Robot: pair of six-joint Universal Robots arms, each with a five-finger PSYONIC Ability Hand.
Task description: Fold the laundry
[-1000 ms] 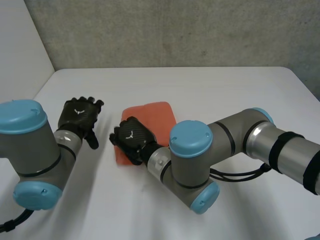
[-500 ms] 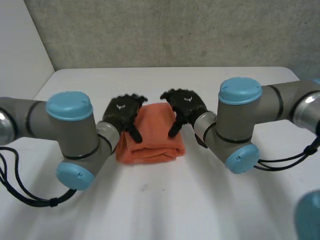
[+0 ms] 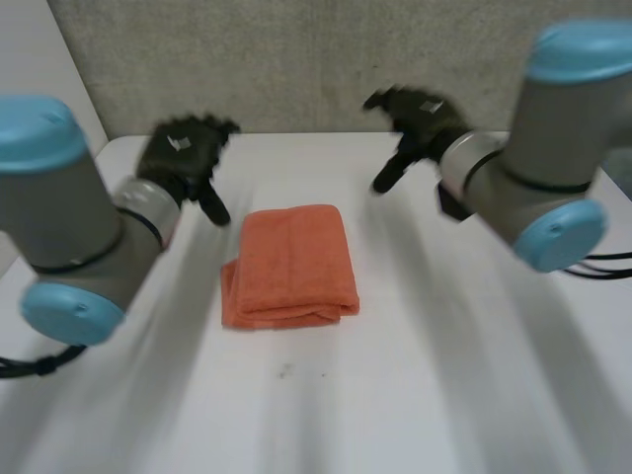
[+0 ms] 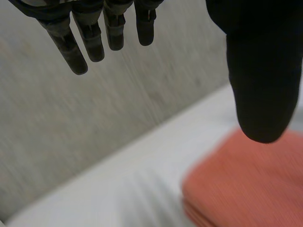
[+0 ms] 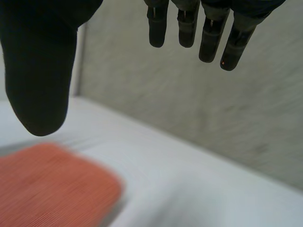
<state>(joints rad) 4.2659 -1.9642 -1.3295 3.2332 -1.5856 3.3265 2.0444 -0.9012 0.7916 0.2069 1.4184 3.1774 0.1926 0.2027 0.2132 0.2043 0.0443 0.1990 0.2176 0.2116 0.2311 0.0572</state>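
- The left hand [image 3: 184, 156] hangs in the air over the far left part of the table, its fingers [image 4: 78, 54] straight and spread away from the thumb, with nothing between them.
- The right hand [image 3: 420, 117] is raised over the far right part of the table, its fingers [image 5: 227, 45] loose and apart from the thumb, also holding nothing.
- Half a second ago both hands sat on the far edge of the orange cloth [image 3: 291, 262], one at each far corner. Now both have lifted off and drawn outward, well apart from the cloth and from each other.
- A second ago the right hand lay on the cloth's near left part and the left hand hung above the table beside it. Now neither touches anything.
- The left arm [image 3: 59, 217] and the right arm [image 3: 538, 163] have swung out to the sides, leaving the middle of the table open to the head view.
- The orange cloth lies folded into a compact, several-layered rectangle near the middle of the white table [image 3: 454, 355], its stacked layers showing along the near and left edges.
- In each wrist view the cloth lies below the thumb, on the table, clear of the hand.
- Behind the table stands a grey wall [image 3: 296, 59].
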